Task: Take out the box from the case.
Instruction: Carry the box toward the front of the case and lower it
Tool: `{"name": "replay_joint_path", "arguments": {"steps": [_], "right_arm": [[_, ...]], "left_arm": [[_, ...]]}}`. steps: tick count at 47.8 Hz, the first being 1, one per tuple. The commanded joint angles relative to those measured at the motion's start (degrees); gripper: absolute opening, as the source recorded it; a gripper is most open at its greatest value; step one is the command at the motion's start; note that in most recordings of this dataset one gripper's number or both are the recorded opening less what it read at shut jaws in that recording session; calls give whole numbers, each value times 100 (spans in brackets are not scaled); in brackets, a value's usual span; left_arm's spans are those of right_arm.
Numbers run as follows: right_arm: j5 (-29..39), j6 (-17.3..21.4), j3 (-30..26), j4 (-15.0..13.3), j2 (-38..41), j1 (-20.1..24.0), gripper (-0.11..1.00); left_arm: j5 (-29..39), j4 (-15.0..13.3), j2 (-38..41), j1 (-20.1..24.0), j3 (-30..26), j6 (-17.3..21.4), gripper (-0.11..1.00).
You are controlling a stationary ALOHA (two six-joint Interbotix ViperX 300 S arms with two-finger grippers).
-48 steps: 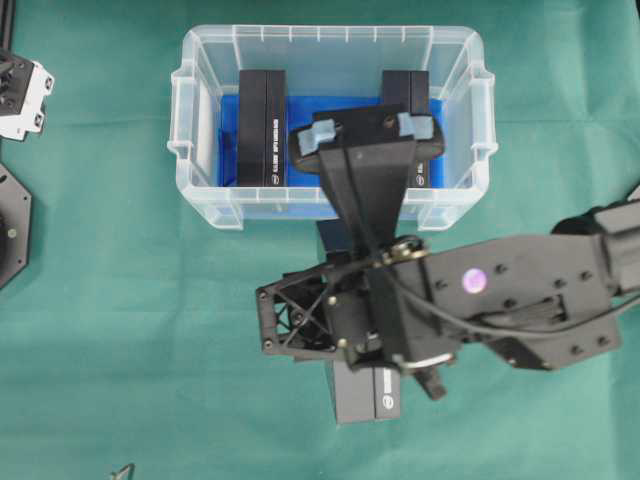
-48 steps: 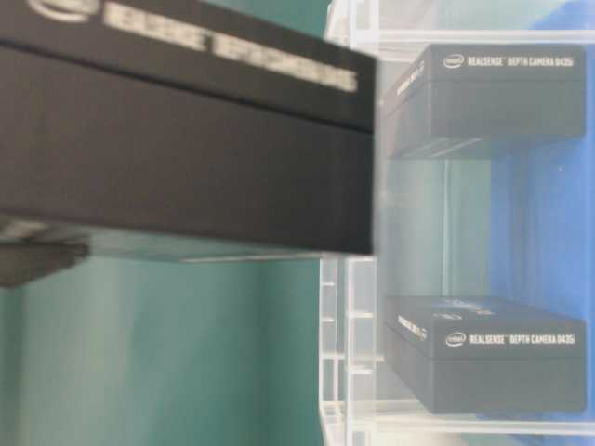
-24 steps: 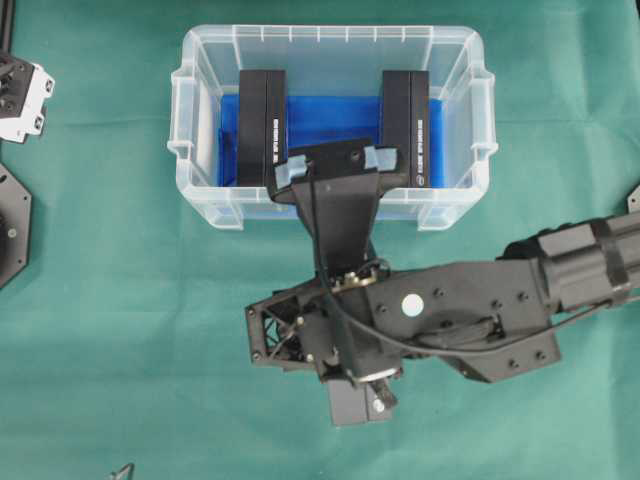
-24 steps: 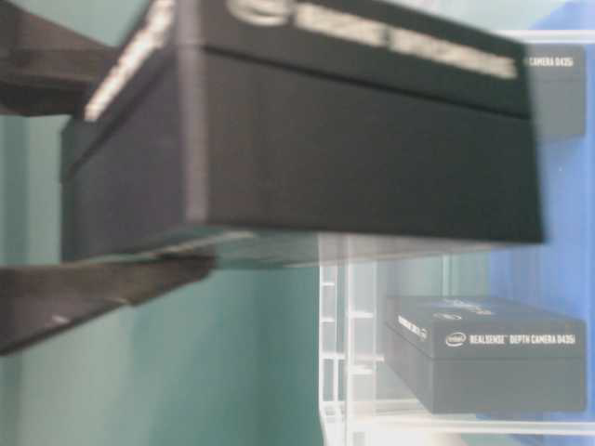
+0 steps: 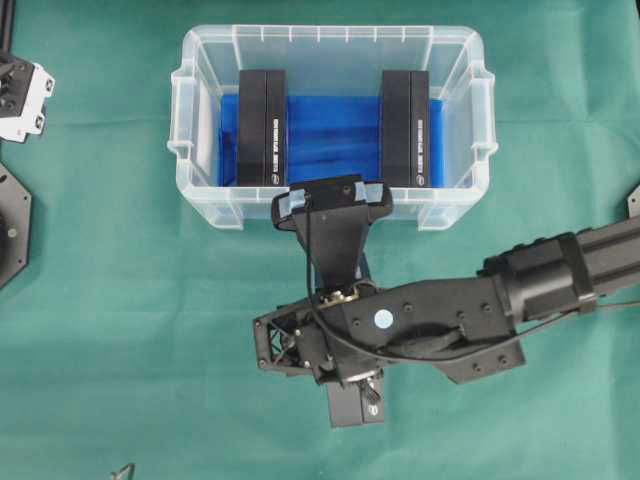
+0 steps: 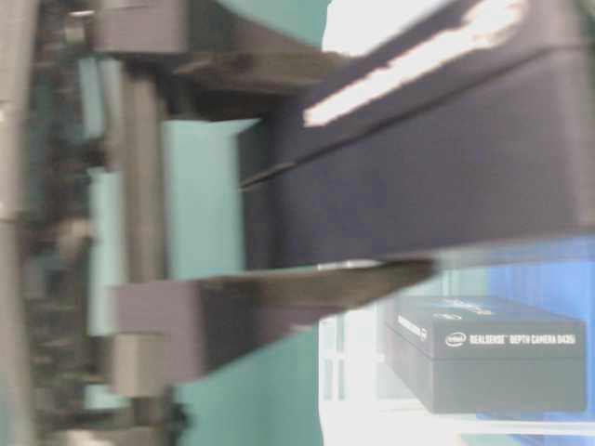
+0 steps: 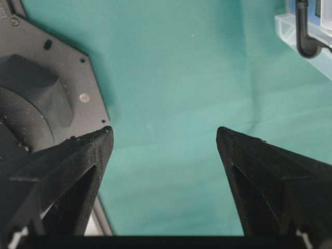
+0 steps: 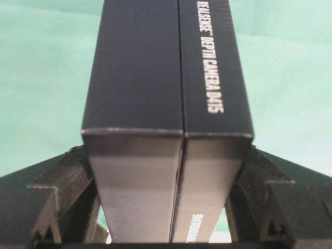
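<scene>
Right wrist view: right gripper (image 8: 166,228) pinching box (image 8: 166,104), long axis running away from gripper. Overhead: box (image 5: 356,405) outside case (image 5: 330,45), over bare surface (image 5: 150,330) toward its near edge. Left gripper (image 7: 163,140) spread, idle.

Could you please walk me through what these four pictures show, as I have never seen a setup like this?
This is a two-armed table robot; each arm ends in a gripper with a small camera at its wrist. The overhead picture looks straight down on a green cloth. A clear plastic case stands on it with two black boxes inside on a blue liner. The right arm reaches in from the right. Its camera shows the right gripper clamped on a third black box, held outside the case, over the cloth. The table-level picture is a blurred side view of that held box close up, with one box in the case behind it. The left wrist picture shows the left gripper open and empty above the cloth.
</scene>
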Motion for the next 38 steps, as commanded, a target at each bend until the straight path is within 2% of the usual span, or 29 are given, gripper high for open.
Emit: {"name": "replay_joint_path", "arguments": {"steps": [1,9,28,38], "right_arm": [[-334,0,141,62,-237,35,66],[-826,0,650,378,-246,44,66],[-1002,-9,1002,264,-352,44,66],[-1354,-70,1107,167,-369,44,67]], "left_arm": [[9,-9,-18,-18,-70,-18,85],[9,-9,0,-44,-79,-35,85],[0,-9,44,-44,-97,-88,85],[-18,-9,44,-44,-97,-114,85]]}}
